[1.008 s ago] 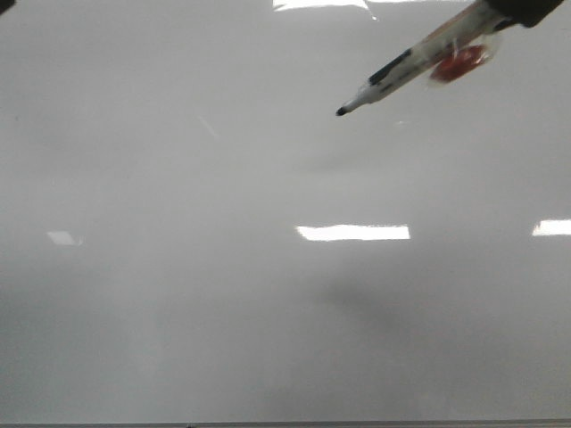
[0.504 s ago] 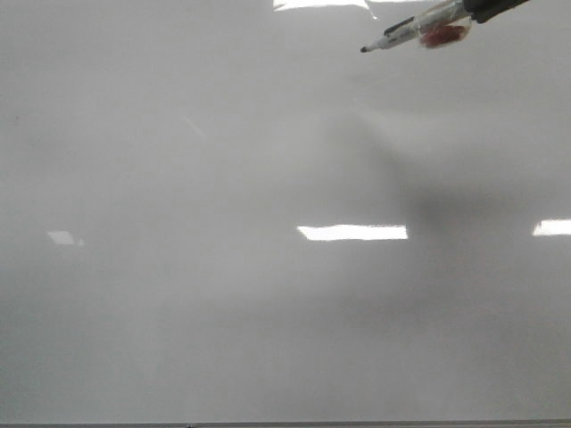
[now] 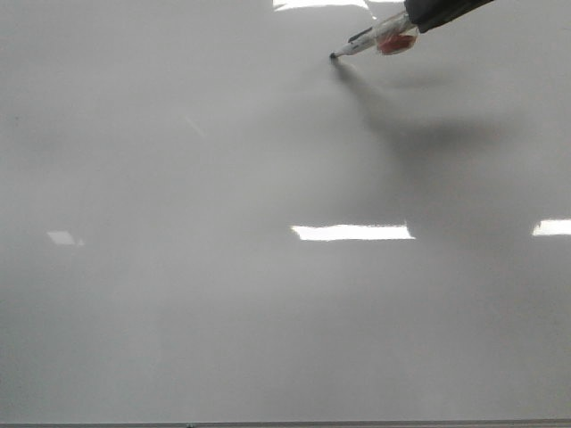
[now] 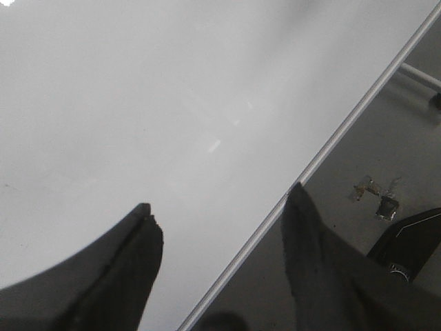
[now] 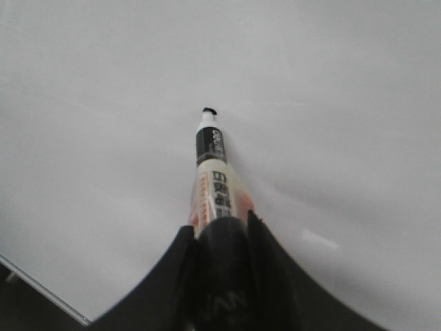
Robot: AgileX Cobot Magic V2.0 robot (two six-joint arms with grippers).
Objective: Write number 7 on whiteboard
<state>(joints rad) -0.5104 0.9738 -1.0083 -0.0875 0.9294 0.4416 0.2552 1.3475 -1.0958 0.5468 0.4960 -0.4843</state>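
The whiteboard [image 3: 223, 294] is a glossy pale grey board filling the front view. No number 7 shows on it; its surface is blank. My right gripper [image 5: 219, 222] is shut on a white marker [image 5: 213, 172] with a black band and orange label. It enters the front view at the top right, where the marker [image 3: 375, 41] points left and its black tip [image 3: 334, 56] rests at or just above the board. My left gripper [image 4: 219, 207] is open and empty over the board's edge [image 4: 331, 141]; it is out of the front view.
Bright rectangular glare patches [image 3: 352, 232] lie on the board. A thin dark bottom edge [image 3: 285, 424] runs along the front. Beyond the board's edge in the left wrist view lies a dark floor with small metal bits [image 4: 377, 196].
The marker has moved up and away, then left and down toward the board. Its tip now meets its own shadow near the top of the board.
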